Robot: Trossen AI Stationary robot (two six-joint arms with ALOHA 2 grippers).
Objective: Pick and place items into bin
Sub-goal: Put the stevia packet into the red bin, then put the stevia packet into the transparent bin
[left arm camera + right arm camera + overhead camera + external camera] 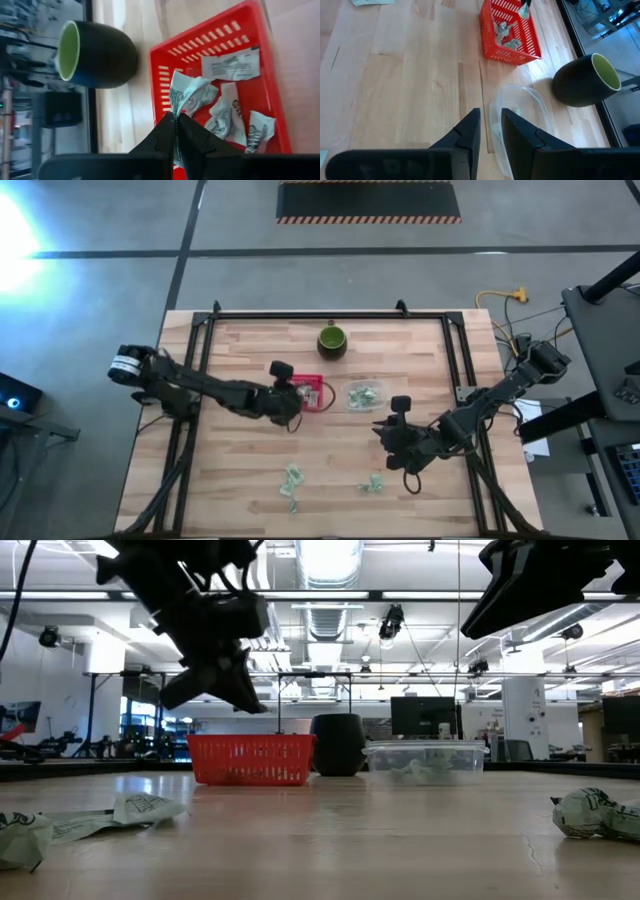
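The left claw [292, 402] hangs above the near rim of the red basket [316, 395], clenched on a crumpled green-and-white wrapped piece [187, 95] that dangles over the basket's inside. Below the pinched piece, several more wrapped pieces [235, 112] lie on the basket floor. Beyond the basket's far wall stands the dark green cup [332, 339], close to the bench's [240, 480] back edge.

The right claw [397, 438] hovers over bare wood with its fingers [470, 130] parted a little and nothing between them. Just ahead of it sits a clear plastic tub [363, 395] beside the basket. Behind that claw, toward the front edge, loose pieces [291, 480] and another small cluster [372, 482] lie well apart on open bench.
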